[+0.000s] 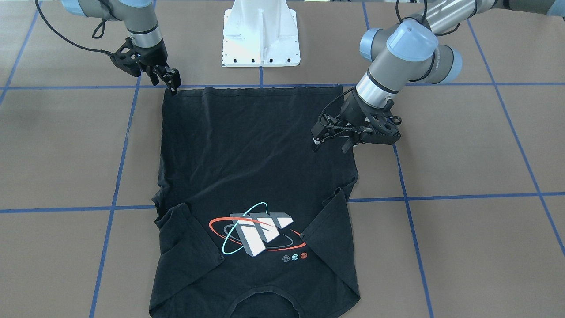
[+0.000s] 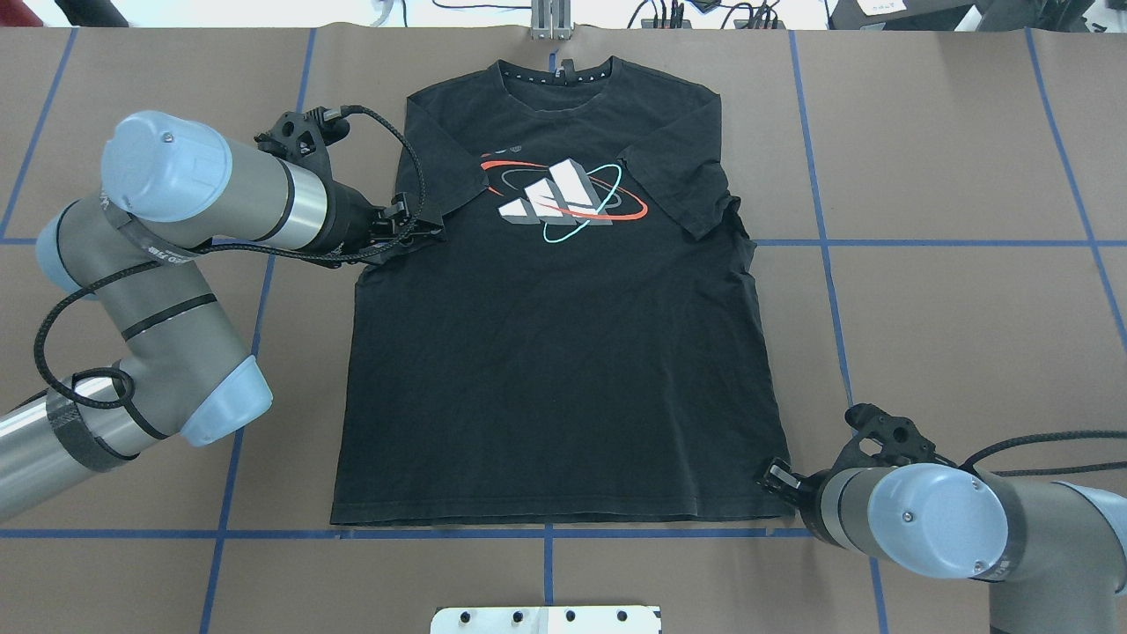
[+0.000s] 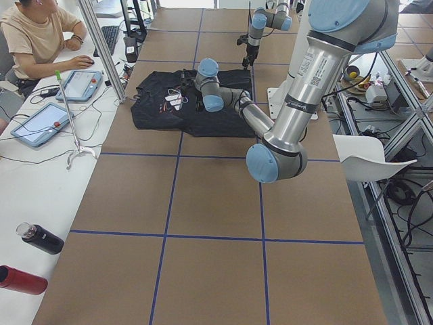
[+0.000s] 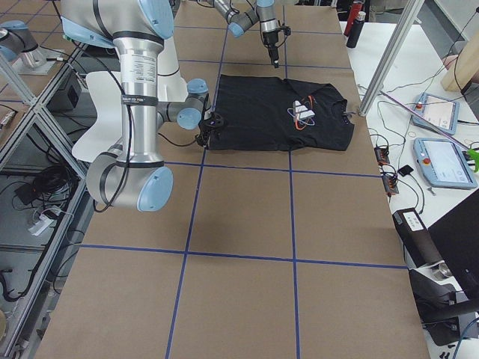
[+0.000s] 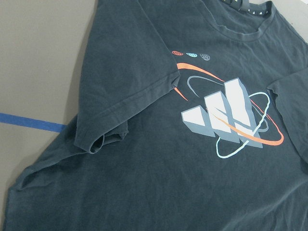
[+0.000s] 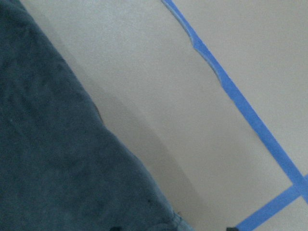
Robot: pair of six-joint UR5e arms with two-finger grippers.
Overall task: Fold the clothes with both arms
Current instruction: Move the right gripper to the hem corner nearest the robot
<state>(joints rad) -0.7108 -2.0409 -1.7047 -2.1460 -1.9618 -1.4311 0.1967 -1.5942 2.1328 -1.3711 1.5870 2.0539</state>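
The black T-shirt [image 1: 247, 154] lies flat on the brown table, logo [image 2: 563, 198] up and collar on the far side from me. Both sleeves are folded in over the chest. My left gripper [image 1: 331, 145] hovers open and empty above the shirt's side edge, near the folded left sleeve [image 2: 440, 189]. The left wrist view looks down on the logo [image 5: 226, 118] and that sleeve [image 5: 120, 125]. My right gripper [image 1: 165, 81] is low at the hem corner [image 2: 779, 502] nearest me, fingers apart. The right wrist view shows only the shirt's edge [image 6: 48, 168] and the table.
The white pedestal base [image 1: 261, 35] stands just behind the hem. Blue tape lines [image 2: 828, 242] grid the table. An operator [image 3: 34, 40] sits with tablets at a side bench beyond the collar end. Two bottles [image 3: 40, 238] stand there.
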